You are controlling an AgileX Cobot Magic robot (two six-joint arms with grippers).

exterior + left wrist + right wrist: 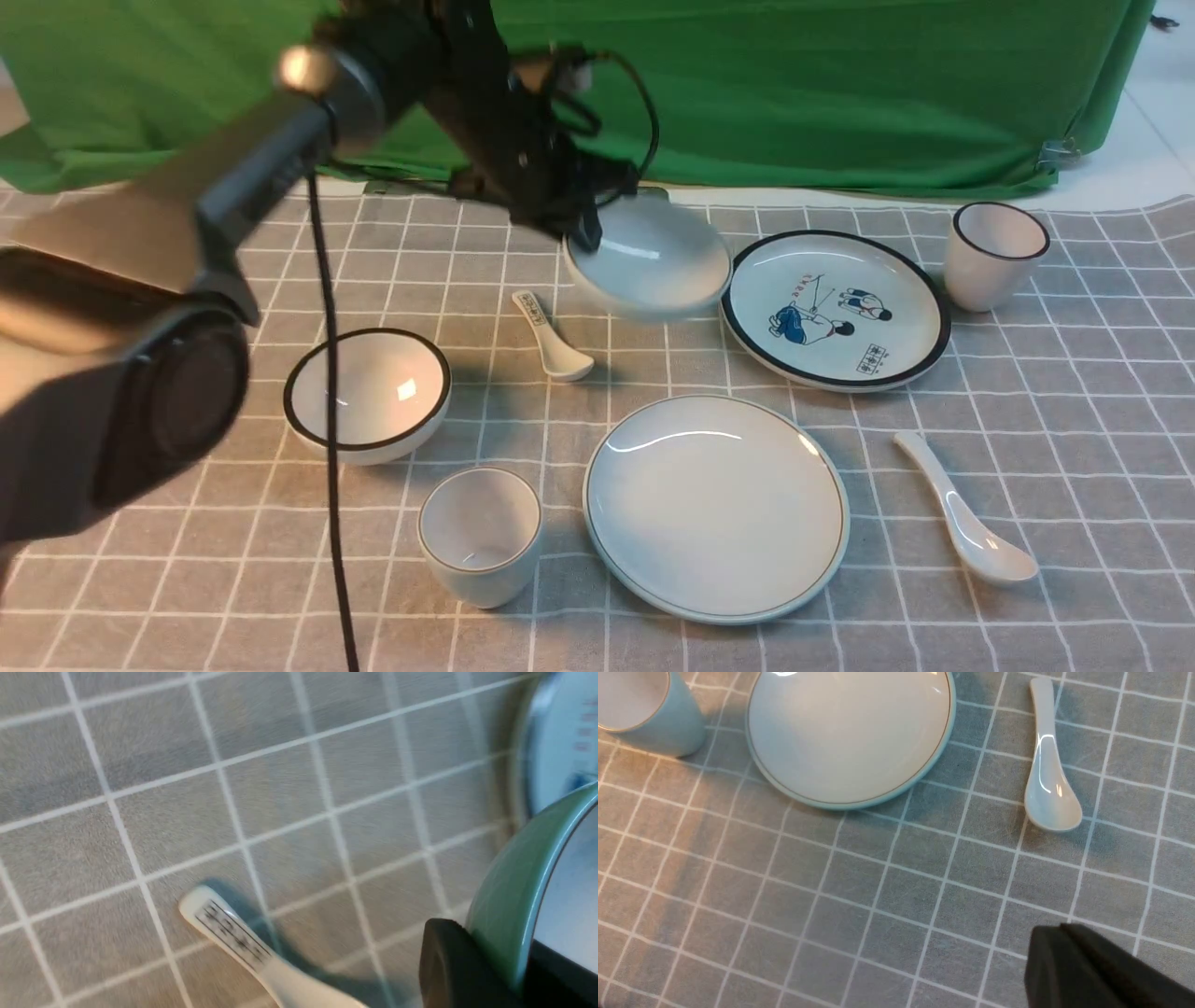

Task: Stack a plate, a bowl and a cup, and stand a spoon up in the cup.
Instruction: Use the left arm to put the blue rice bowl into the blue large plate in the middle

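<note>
Blurred up top: clamped hard on the rim of the bowl point(658, 257) with the left gripper point(586, 236), tilted, edge partly hidden behind it. Only a dark corner of the right gripper point(1083, 970) in shot, grip impossible to tell; plate point(850, 732) and spoon point(1048, 779) lying ahead of it, apart.

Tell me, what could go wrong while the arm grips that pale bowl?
1. The left gripper pinches the bowl at one spot on its rim only, so it might tip or slip out.
2. The printed spoon and the cartoon plate lie close by; a low swing could hit them.
3. The cup stands close beside the plate and may get knocked as the bowl is lowered there.
</note>
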